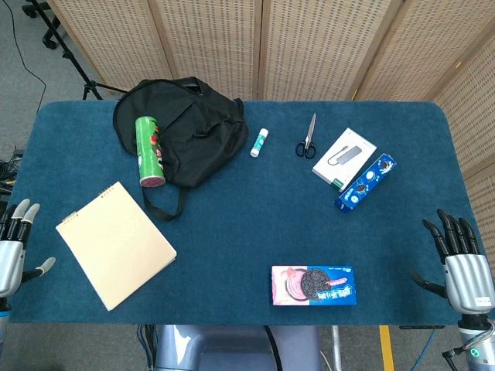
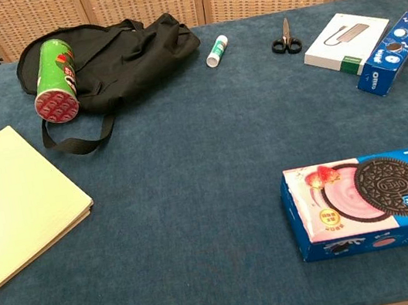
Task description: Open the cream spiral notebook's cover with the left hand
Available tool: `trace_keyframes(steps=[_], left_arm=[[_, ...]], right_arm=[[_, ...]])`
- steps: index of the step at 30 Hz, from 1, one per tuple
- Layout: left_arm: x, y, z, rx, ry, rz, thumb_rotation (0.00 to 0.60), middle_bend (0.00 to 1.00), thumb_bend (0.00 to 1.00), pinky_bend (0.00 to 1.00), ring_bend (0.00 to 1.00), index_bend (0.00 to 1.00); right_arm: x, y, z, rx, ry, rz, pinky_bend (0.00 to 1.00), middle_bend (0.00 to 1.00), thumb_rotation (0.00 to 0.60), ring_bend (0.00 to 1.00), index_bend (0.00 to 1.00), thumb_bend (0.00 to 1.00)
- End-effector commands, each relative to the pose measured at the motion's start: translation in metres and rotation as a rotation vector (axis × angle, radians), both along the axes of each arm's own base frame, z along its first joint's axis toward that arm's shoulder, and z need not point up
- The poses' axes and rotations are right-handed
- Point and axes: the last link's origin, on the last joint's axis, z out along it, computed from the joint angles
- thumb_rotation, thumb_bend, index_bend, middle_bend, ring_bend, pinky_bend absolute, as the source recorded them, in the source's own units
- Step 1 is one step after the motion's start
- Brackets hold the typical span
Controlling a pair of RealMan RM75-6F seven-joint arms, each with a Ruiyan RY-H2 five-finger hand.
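The cream spiral notebook (image 1: 116,243) lies closed and turned at an angle on the blue table's front left, its spiral binding along the upper left edge. In the chest view the notebook (image 2: 13,208) fills the left edge. My left hand (image 1: 14,247) hovers off the table's left edge, fingers spread and holding nothing, a short gap left of the notebook. My right hand (image 1: 462,259) hangs at the front right corner, fingers apart and empty. Neither hand shows in the chest view.
A black bag (image 1: 182,131) with a green chip can (image 1: 150,151) on it sits at the back left. A glue stick (image 1: 259,142), scissors (image 1: 307,137), a white box (image 1: 344,158) and a blue cookie pack (image 1: 366,182) lie at the back; a cookie box (image 1: 313,285) lies at the front.
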Motion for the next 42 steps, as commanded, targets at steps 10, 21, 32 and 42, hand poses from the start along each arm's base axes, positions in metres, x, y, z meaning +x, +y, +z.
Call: trace_keyframes(steps=[10, 21, 32, 42], left_arm=[[-0.002, -0.023, -0.023, -0.224, -0.001, -0.124, 0.6, 0.0, 0.0, 0.03, 0.0, 0.0], [-0.024, -0.043, -0.063, -0.455, 0.001, -0.26, 0.6, 0.0, 0.02, 0.03, 0.0, 0.0], [-0.028, -0.046, -0.076, -0.501, -0.038, -0.291, 0.6, 0.0, 0.14, 0.03, 0.0, 0.08], [-0.025, -0.048, -0.095, -0.562, -0.034, -0.309, 0.6, 0.0, 0.15, 0.03, 0.0, 0.17]], right_arm=[[0.001, 0.002, -0.005, 0.027, -0.004, -0.001, 0.0, 0.0, 0.6, 0.0, 0.11, 0.0], [-0.001, 0.002, -0.006, 0.032, -0.003, -0.021, 0.0, 0.0, 0.6, 0.0, 0.11, 0.0], [-0.001, 0.0, -0.007, 0.04, -0.006, -0.027, 0.0, 0.0, 0.6, 0.0, 0.11, 0.0], [-0.002, 0.0, -0.005, 0.046, -0.028, -0.036, 0.0, 0.0, 0.6, 0.0, 0.11, 0.0]])
